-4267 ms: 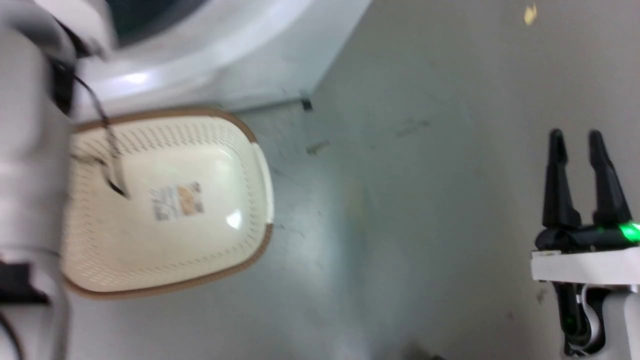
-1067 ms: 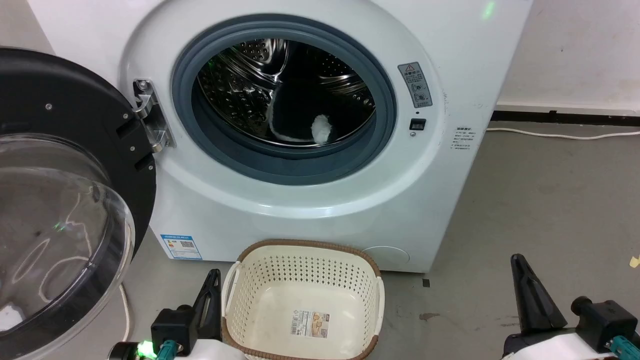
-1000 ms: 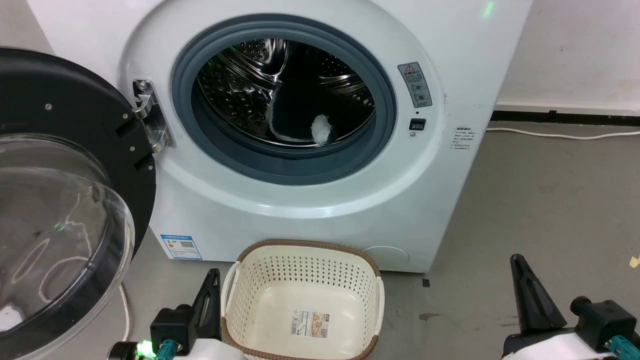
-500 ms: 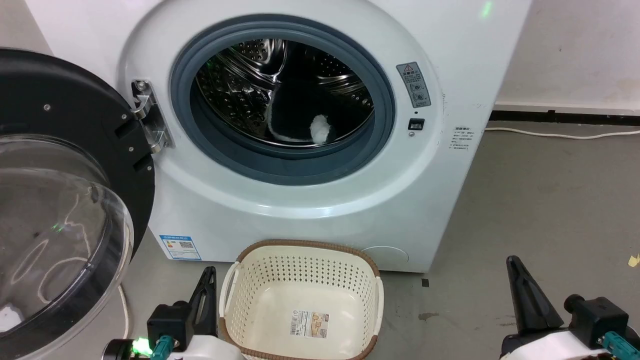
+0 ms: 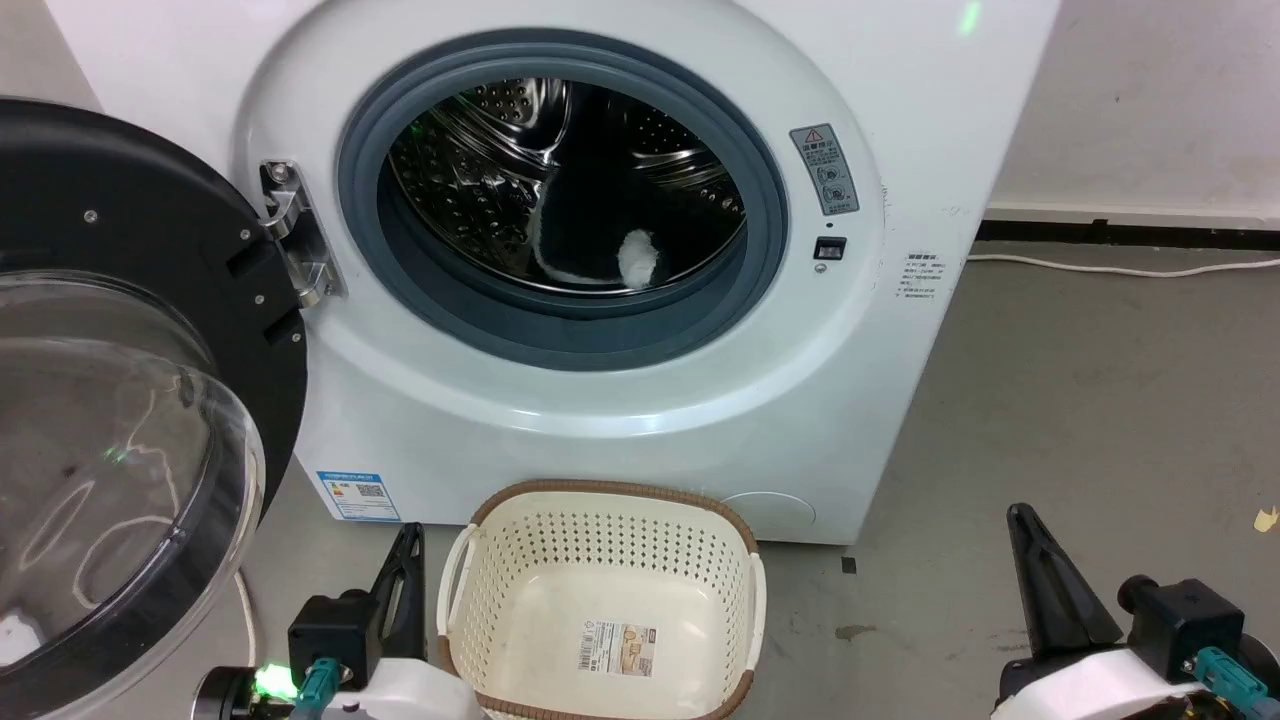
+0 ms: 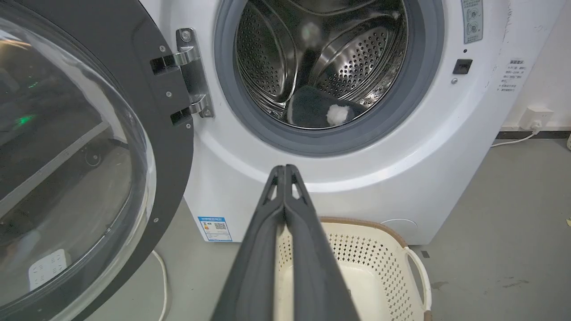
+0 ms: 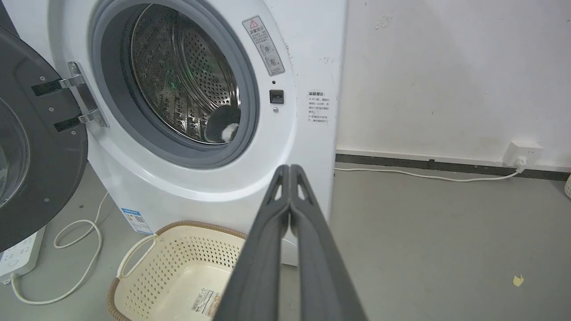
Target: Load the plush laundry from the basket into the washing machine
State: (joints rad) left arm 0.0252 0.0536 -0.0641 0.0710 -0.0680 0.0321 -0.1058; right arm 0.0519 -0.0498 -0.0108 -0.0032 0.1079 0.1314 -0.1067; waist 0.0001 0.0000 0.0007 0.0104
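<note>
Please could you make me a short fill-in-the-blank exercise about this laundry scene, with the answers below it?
1. The fluffy black plush laundry with white tips lies in the steel perforated ____ of the large white washing machine.
2. The small cream-white perforated plastic basket with a brown rim is ____ of laundry.
3. The machine's black-framed clear bubble door stands ____.
4. The left gripper and the right gripper both have their dark fingers ____.

Answers: drum; empty; open; shut.

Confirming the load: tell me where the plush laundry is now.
In the head view, the plush laundry lies low inside the washing machine, behind its grey door ring, above the basket on the floor.
</note>
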